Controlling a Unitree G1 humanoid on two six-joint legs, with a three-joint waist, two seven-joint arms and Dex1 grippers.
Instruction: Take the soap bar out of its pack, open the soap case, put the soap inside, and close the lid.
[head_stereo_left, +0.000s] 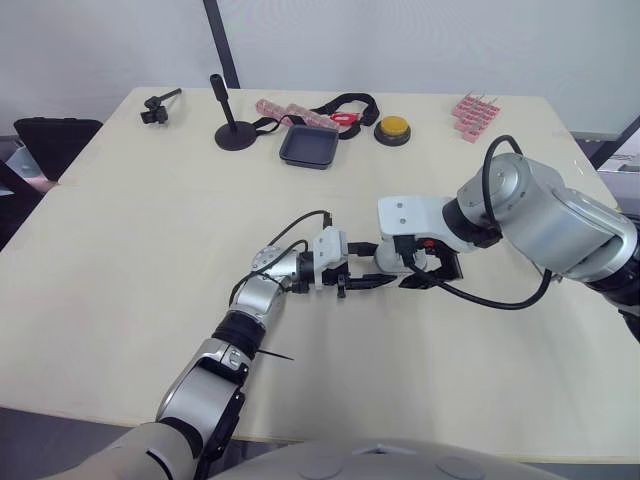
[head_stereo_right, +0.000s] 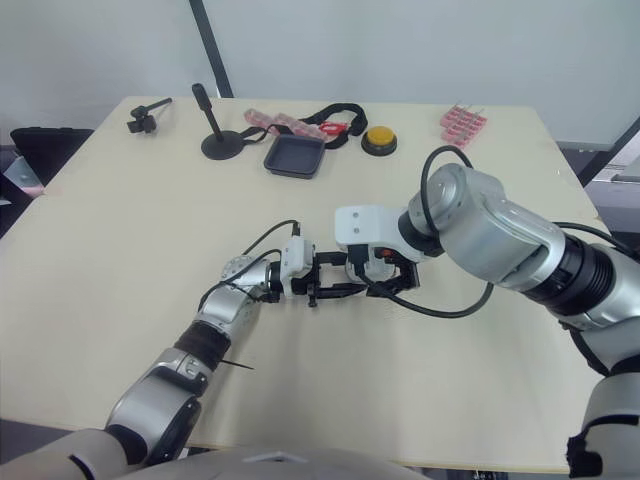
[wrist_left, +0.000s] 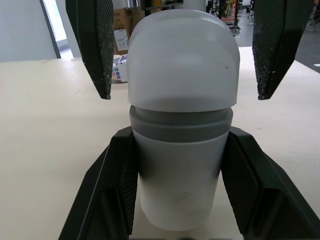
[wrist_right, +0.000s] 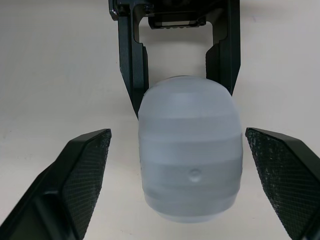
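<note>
Left wrist view puts the soap case (wrist_left: 182, 100) right in front of the camera. It has a pale grey body with a darker grey band, and a frosted, dome-shaped lid (wrist_left: 182, 55) is seated on it. The left end effector (wrist_left: 179, 137) is pinching the body of the case, with one black finger pressed against each flank below the band. From the opposite side, the right end effector (wrist_left: 183, 95) reaches in with its two textured fingers (wrist_left: 95, 45) spread wide. One finger stands on either side of the lid, and a clear gap separates each from it.

In the right wrist view the rounded lid faces the camera, and both spread fingers stand well off its sides. Behind it, the left fingers clamp the far part of the case.

In the eye views the two end effectors meet tip to tip over the middle of the desk (head_stereo_left: 120, 250), with the case between them and low over the surface.

Well apart from them, near the far edge, a black tray (head_stereo_left: 309, 147) sits beside a yellow button (head_stereo_left: 393, 128). A black stand (head_stereo_left: 234, 130) rises to the tray's left, and a black strap (head_stereo_left: 350, 103) lies behind the tray. Pink packs (head_stereo_left: 474, 110) lie toward the far right corner. A small black clamp (head_stereo_left: 158, 106) lies at the far left.
</note>
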